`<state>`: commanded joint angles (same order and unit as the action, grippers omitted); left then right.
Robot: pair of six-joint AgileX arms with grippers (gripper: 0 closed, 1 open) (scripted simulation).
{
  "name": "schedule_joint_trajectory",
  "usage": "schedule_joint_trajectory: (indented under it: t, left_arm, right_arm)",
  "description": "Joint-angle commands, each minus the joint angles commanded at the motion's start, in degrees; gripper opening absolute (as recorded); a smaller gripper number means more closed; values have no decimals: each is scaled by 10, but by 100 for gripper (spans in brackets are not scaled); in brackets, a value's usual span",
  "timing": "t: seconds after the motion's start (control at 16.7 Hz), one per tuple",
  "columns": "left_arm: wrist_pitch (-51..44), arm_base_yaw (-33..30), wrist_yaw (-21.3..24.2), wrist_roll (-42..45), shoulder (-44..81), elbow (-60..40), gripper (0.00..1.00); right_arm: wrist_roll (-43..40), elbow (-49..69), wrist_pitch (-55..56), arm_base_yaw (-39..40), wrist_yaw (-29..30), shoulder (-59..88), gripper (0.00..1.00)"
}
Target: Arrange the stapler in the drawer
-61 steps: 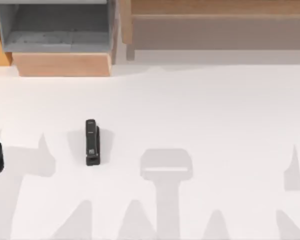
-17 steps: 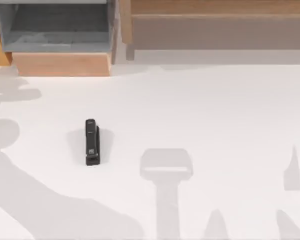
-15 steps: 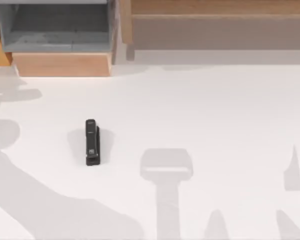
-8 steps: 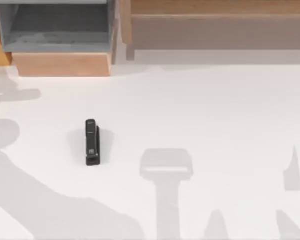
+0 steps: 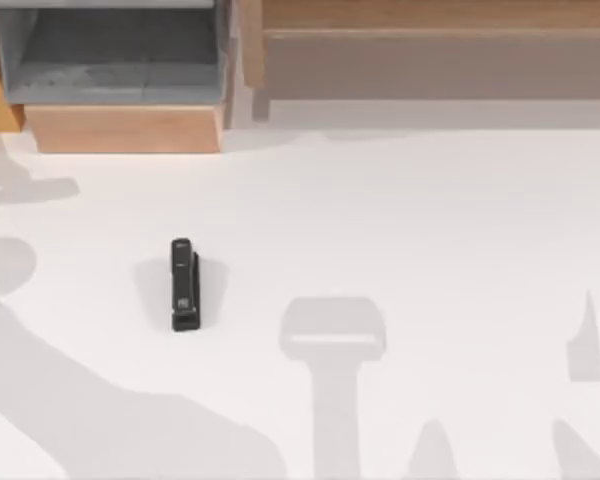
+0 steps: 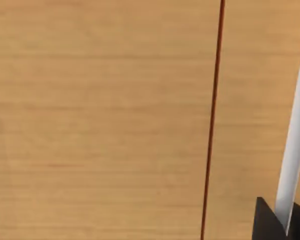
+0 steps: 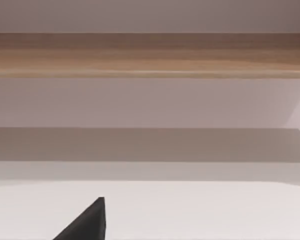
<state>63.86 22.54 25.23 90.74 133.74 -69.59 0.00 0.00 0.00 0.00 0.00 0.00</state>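
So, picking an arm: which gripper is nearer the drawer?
Probably left: the left gripper faces tan wood close up, seemingly by the drawer; the right gripper views the shelf from afar.

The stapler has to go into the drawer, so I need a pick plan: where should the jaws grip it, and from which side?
Grip the stapler across its narrow width near mid-length, coming straight down from above. It lies flat on the table, its long axis pointing toward the drawer, so its long sides are free and the jaws should close from the table's left and right.
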Motion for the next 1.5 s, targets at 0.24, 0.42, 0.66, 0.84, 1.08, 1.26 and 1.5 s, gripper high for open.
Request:
schedule_joint_trajectory:
  t: [0.24, 0.42, 0.66, 0.84, 1.08, 1.26, 1.5]
  left_arm:
    - [0, 5, 2, -3, 1, 9, 0]
    - [24, 18, 12, -3, -20, 54, 0]
    - [63, 36, 31, -2, -53, 129, 0]
    - [79, 43, 40, -1, -68, 159, 0]
    - [79, 42, 39, -1, -65, 159, 0]
    - [101, 57, 55, -1, -84, 199, 0]
    - [144, 87, 85, 1, -118, 283, 0]
  right_arm:
    - [0, 0, 0, 0, 0, 0, 100]
    - [0, 0, 0, 0, 0, 0, 100]
    - [0, 0, 0, 0, 0, 0, 100]
    - [0, 0, 0, 0, 0, 0, 100]
    - [0, 0, 0, 0, 0, 0, 100]
    - [0, 0, 0, 0, 0, 0, 100]
    - [0, 0, 0, 0, 0, 0, 100]
